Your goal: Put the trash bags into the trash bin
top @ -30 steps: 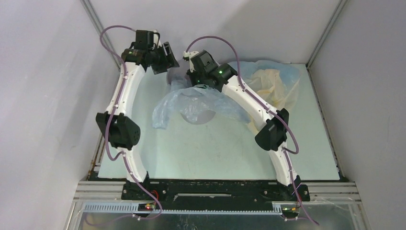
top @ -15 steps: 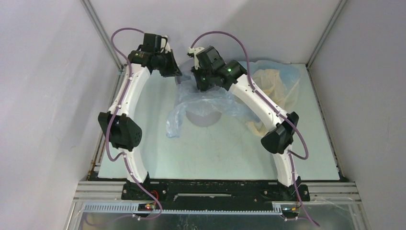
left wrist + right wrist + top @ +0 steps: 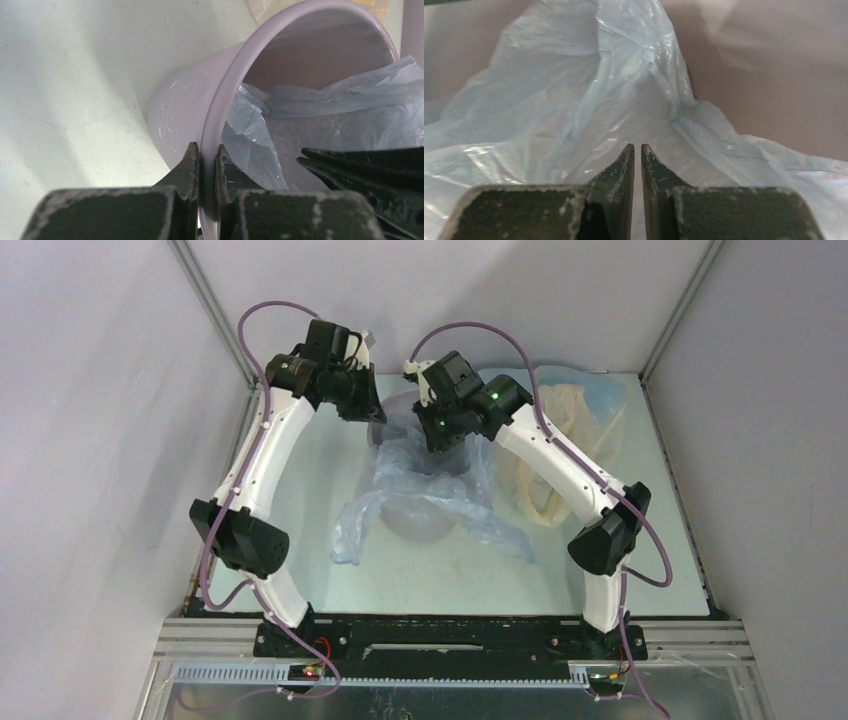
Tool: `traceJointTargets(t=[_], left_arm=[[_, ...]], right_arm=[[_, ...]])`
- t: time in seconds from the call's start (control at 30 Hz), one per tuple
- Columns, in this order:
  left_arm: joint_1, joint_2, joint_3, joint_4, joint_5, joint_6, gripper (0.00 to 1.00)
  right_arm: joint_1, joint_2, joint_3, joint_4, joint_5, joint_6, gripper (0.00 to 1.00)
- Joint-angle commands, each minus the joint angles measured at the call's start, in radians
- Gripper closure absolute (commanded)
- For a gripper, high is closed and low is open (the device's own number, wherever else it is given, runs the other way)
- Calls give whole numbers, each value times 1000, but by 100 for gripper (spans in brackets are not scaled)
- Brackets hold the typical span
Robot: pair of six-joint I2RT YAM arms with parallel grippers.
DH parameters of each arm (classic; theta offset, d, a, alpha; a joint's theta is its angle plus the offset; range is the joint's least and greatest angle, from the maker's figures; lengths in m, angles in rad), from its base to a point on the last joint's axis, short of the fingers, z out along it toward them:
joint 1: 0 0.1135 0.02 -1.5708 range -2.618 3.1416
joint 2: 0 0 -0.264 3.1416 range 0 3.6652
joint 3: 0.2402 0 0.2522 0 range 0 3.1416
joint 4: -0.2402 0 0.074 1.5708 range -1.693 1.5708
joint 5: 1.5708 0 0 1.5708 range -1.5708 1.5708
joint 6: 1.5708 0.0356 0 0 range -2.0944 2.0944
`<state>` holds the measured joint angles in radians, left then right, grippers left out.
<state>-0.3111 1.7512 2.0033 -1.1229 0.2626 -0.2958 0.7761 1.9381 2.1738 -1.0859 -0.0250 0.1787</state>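
Pale purple trash bin (image 3: 190, 115) rim clamped in left tool (image 3: 207, 156): clear wrist-side, hidden overhead.

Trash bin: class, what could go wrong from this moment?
Much of the blue bag trails outside the trash bin onto the table, so it may slide back out. The left tool pinches only the bin's thin rim, and the bin looks tilted, so it could slip or tip.

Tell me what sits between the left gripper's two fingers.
The trash bin's rim, clamped by the left gripper; the left wrist view shows it.
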Motion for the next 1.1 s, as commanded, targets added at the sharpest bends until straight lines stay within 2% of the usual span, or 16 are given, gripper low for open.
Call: traceJointTargets(t=[0.0, 0.1, 0.2, 0.3, 0.4, 0.53, 0.6, 0.77, 0.9, 1.07], left_arm=[[-10, -72, -35, 9, 33, 9, 90], [-15, -70, -49, 19, 37, 8, 81], [-14, -72, -54, 27, 38, 0, 71], [-14, -89, -58, 35, 24, -9, 56], [-13, -114, -44, 35, 0, -22, 50], [-14, -162, -31, 35, -24, -35, 41], [-14, -194, -34, 35, -42, -38, 38], [-13, -290, -73, 33, -83, -45, 30], [-13, -416, -170, 75, -126, -50, 21], [17, -633, -399, 201, -150, -74, 14]], right_arm=[[-1, -92, -47, 25, -38, -16, 86], [-1, -98, 55, -29, -19, -39, 79], [9, -121, 142, -66, -14, -80, 65], [28, -180, 131, -48, -11, -120, 51], [64, -245, 107, -24, -20, -167, 38], [151, -335, 61, 2, -42, -254, 15], [199, -381, 16, 22, -58, -299, 8], [326, -482, -136, 52, -90, -418, 6], [418, -482, -214, 46, 21, -469, 14], [462, -434, -235, 29, 133, -479, 25]])
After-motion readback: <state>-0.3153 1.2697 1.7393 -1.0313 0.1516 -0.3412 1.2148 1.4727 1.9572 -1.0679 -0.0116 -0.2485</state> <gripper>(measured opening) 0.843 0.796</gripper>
